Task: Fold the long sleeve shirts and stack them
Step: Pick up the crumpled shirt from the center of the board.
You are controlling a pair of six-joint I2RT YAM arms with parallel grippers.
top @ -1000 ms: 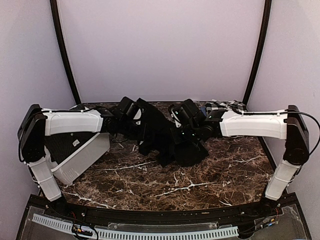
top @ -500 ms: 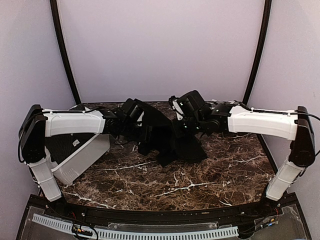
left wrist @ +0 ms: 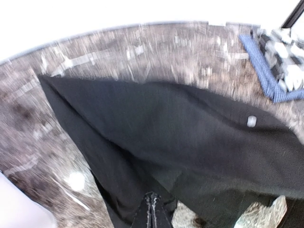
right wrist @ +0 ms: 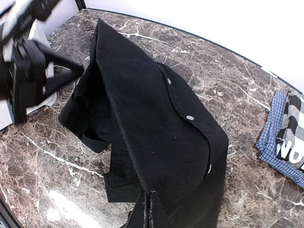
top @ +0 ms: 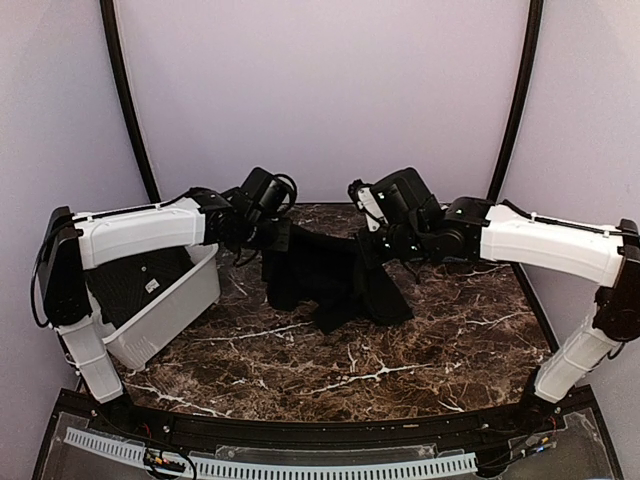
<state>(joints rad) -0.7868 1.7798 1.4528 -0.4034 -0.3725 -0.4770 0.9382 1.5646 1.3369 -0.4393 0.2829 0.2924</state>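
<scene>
Black cloth fills the middle of the scene: a black shirt (top: 325,280) hangs between the two arms, lifted at its upper edge while its lower folds rest on the marble table (top: 400,370) just past the table's centre, toward twelve o'clock in the overhead view.

We see the left gripper (left wrist: 152,211) with its fingers pressed together on a fold of this shirt at the shirt's ten o'clock corner. The right gripper (right wrist: 147,209) is likewise pinched tight on the cloth, at the shirt's two o'clock side. The stretch between them sags slightly. Small pale buttons (right wrist: 190,117) run along one edge of the fabric.

A white bin (top: 170,315) stands at nine o'clock on the table, under the left arm and tilted, its near end lower in the overhead view. Inside it we make out something dark with a small white mark (top: 150,285); we cannot tell what it is.

A checked shirt (right wrist: 289,133), black and white with white lettering, lies folded on top of a folded blue checked shirt on the marble. From the right wrist it sits at three o'clock of the black shirt, apart from it. From the left wrist it shows at one o'clock, blurred.
</scene>
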